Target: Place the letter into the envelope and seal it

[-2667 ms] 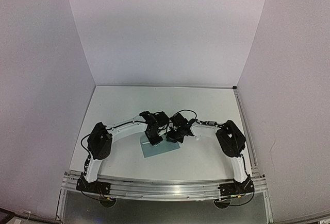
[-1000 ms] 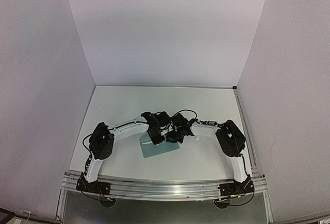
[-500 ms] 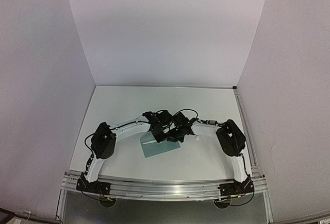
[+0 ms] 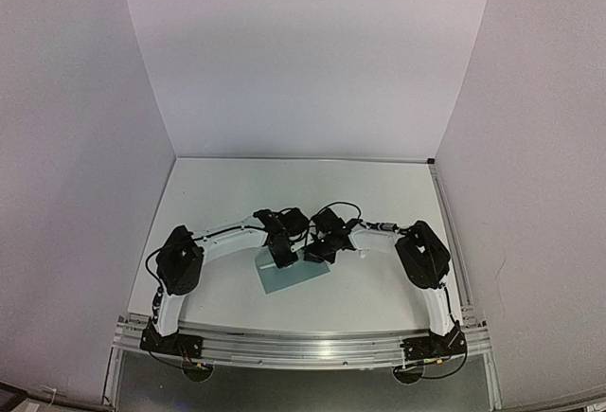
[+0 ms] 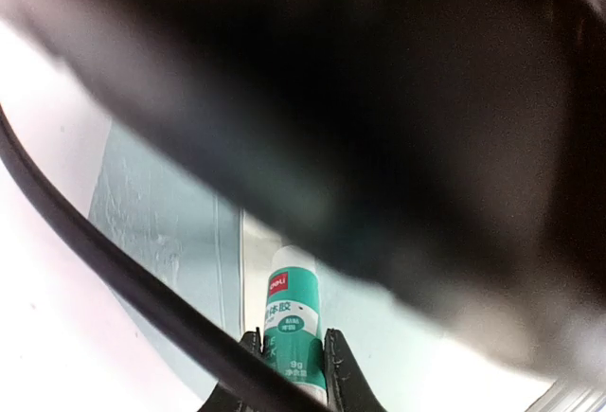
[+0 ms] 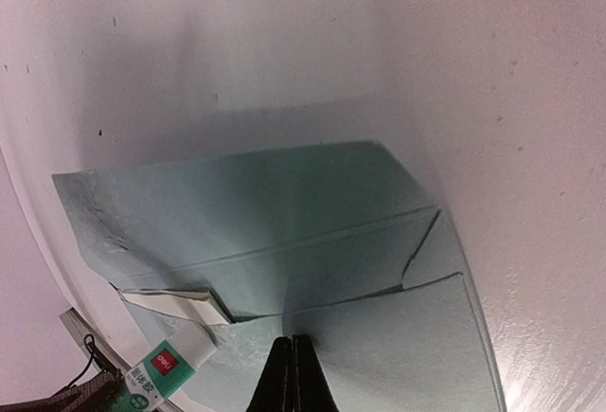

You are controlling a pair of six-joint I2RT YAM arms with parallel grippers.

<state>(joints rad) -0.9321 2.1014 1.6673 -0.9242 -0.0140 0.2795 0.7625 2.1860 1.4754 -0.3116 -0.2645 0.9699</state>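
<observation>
The teal envelope (image 4: 295, 279) lies flat on the table between the arms and fills the right wrist view (image 6: 284, 204). My left gripper (image 4: 283, 259) is shut on a green and white glue stick (image 5: 292, 310), its white end against the envelope (image 5: 161, 232). My right gripper (image 6: 292, 344) is shut, its tips pressed on the envelope's near panel; in the top view it (image 4: 316, 255) is at the envelope's far right. A pale paper sliver (image 6: 175, 305) shows at a seam by the glue stick (image 6: 161, 367). I cannot tell whether it is the letter, and no bordered sheet is in view.
The white table (image 4: 379, 194) is walled by white panels at the back and both sides. A metal rail (image 4: 303, 346) runs along the near edge by the arm bases. A black cable (image 5: 114, 270) crosses the left wrist view.
My left gripper swung right with the glue stick over the envelope's far edge, then came back left. The right gripper stayed put, and the envelope shifted slightly.
</observation>
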